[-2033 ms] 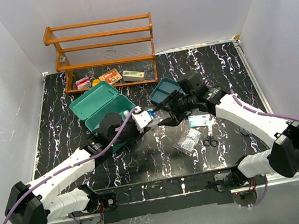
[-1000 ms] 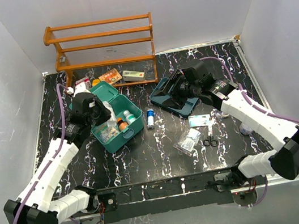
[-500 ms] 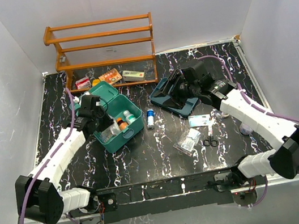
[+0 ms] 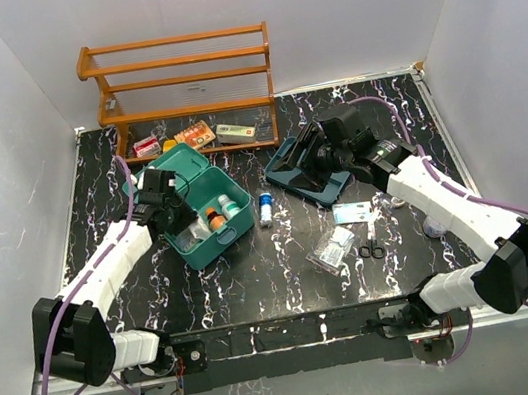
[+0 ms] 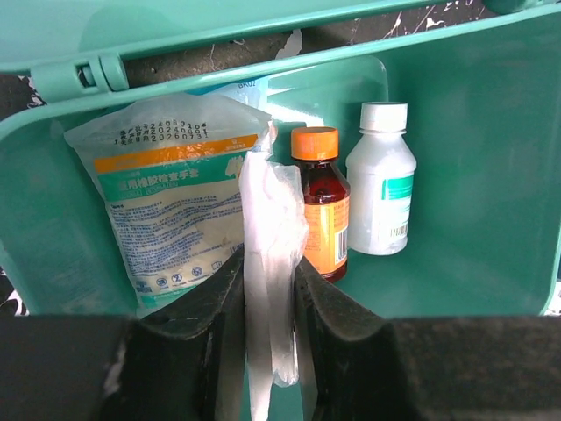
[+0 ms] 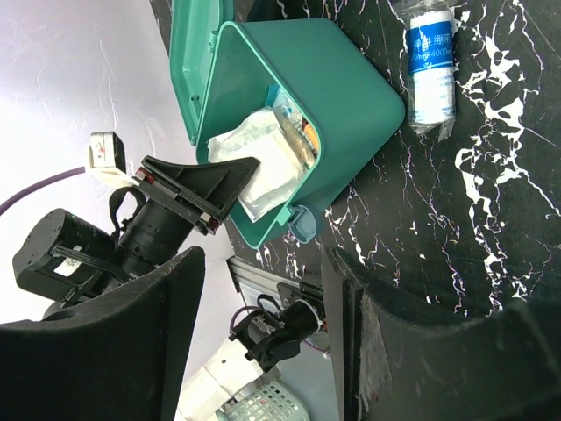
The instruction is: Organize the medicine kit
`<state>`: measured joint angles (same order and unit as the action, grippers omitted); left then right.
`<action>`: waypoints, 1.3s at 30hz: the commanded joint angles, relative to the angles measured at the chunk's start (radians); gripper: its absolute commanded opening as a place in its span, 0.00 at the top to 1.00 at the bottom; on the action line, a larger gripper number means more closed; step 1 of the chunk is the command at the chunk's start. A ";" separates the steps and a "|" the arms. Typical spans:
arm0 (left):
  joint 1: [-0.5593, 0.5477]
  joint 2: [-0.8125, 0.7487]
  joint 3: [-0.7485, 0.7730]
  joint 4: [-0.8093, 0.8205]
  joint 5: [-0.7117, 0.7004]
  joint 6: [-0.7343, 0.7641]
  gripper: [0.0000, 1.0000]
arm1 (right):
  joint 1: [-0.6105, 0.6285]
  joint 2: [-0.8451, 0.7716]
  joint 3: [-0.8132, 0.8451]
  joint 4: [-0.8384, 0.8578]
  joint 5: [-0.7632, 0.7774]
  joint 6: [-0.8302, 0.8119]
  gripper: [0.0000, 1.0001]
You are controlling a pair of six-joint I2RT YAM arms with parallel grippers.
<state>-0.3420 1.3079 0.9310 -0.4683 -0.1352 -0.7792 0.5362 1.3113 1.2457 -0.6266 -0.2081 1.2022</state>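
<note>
The teal medicine kit (image 4: 223, 244) stands open at the left of the table. My left gripper (image 4: 174, 210) hangs over it, shut on a clear plastic packet (image 5: 276, 202) that dips into the box. In the left wrist view the kit (image 5: 491, 175) holds a printed bag (image 5: 171, 202), an amber bottle with an orange cap (image 5: 320, 215) and a white bottle (image 5: 381, 189). My right gripper (image 4: 315, 161) hovers at the dark teal tray (image 4: 293, 178). Its jaws (image 6: 263, 272) stand half open with nothing between them, facing the kit (image 6: 351, 96).
A blue-labelled vial (image 4: 265, 207) lies just right of the kit. A card (image 4: 353, 211), a clear bag (image 4: 333, 245) and scissors (image 4: 372, 246) lie at front right. The orange wooden rack (image 4: 187, 89) with small boxes stands at the back.
The left arm swung from the table's middle back to the kit and now holds the packet over it. The right arm drew back while the tray stayed in place.
</note>
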 commanded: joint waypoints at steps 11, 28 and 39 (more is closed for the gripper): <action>0.011 -0.075 0.081 -0.172 -0.163 0.061 0.49 | -0.013 0.003 0.017 0.030 -0.005 -0.022 0.45; 0.011 0.035 0.126 0.026 0.191 0.275 0.54 | -0.015 0.006 -0.023 0.027 0.014 -0.047 0.46; 0.011 0.193 0.149 -0.063 0.024 0.218 0.53 | -0.017 0.007 -0.026 0.018 0.035 -0.065 0.46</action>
<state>-0.3351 1.4994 1.0401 -0.4751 -0.0307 -0.5323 0.5270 1.3327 1.2053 -0.6342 -0.1997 1.1591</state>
